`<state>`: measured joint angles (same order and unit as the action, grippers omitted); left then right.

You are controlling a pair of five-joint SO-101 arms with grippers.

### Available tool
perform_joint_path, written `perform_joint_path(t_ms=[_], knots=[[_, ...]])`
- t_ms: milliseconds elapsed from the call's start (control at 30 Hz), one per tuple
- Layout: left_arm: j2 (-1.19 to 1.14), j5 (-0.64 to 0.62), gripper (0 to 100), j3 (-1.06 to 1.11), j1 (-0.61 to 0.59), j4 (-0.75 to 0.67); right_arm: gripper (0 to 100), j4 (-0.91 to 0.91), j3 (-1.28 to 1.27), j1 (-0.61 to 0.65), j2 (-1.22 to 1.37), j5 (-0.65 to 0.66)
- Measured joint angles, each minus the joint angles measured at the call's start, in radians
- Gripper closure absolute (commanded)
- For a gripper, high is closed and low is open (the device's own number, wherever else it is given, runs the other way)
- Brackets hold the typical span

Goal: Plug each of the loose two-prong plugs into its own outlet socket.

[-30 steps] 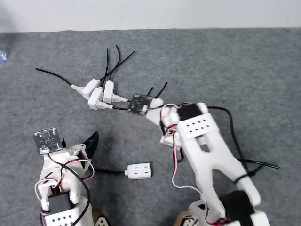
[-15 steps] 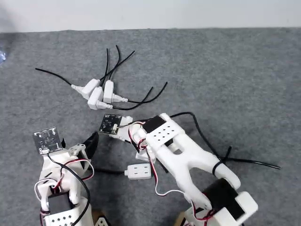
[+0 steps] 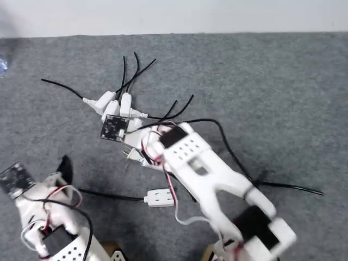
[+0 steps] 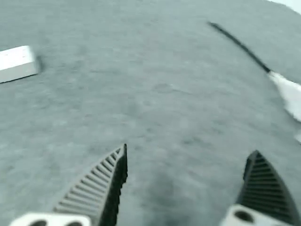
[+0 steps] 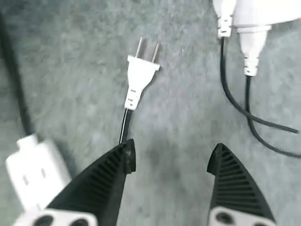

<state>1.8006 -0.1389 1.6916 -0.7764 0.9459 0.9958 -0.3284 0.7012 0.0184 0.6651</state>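
A loose white two-prong plug (image 5: pixel 140 73) lies flat on the grey carpet, its black cord running back under the left finger of my right gripper (image 5: pixel 172 155), which hangs open just above the carpet behind it. From above, that plug (image 3: pixel 132 156) pokes out beside the right arm. The white outlet block (image 3: pixel 161 197) lies nearer the arms' bases and also shows close by the right gripper as a socket block (image 5: pixel 33 172). A cluster of white plugs (image 3: pixel 111 104) lies farther out. My left gripper (image 4: pixel 189 155) is open over bare carpet at the near left (image 3: pixel 64 163).
Black cords (image 3: pixel 130 68) fan out behind the plug cluster, and two more (image 5: pixel 244 108) trail beside the right gripper. The outlet's cord (image 3: pixel 109 194) runs left across the carpet. A white block (image 4: pixel 16 63) and a corded white plug (image 4: pixel 288 94) lie ahead of the left gripper.
The right arm has swung left across the carpet and now sits by the plug cluster, with a loose plug showing beside it. The left arm has pulled back to the left.
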Motion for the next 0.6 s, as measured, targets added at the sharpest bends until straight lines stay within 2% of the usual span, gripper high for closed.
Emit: perform_joint_path(t_ms=[167, 400, 600], knots=[[0.000, 0.051, 63, 0.000, -0.107, 0.018, 76.4, 0.006, 0.209, 0.049, 0.235, -0.064], [0.000, 0.087, 63, 0.000, -0.115, 0.064, 76.4, 0.014, 0.410, 0.126, 0.451, -0.081], [0.000, 0.091, 63, 0.000, -0.098, 0.064, 76.4, 0.014, 0.443, 0.135, 0.529, -0.137]])
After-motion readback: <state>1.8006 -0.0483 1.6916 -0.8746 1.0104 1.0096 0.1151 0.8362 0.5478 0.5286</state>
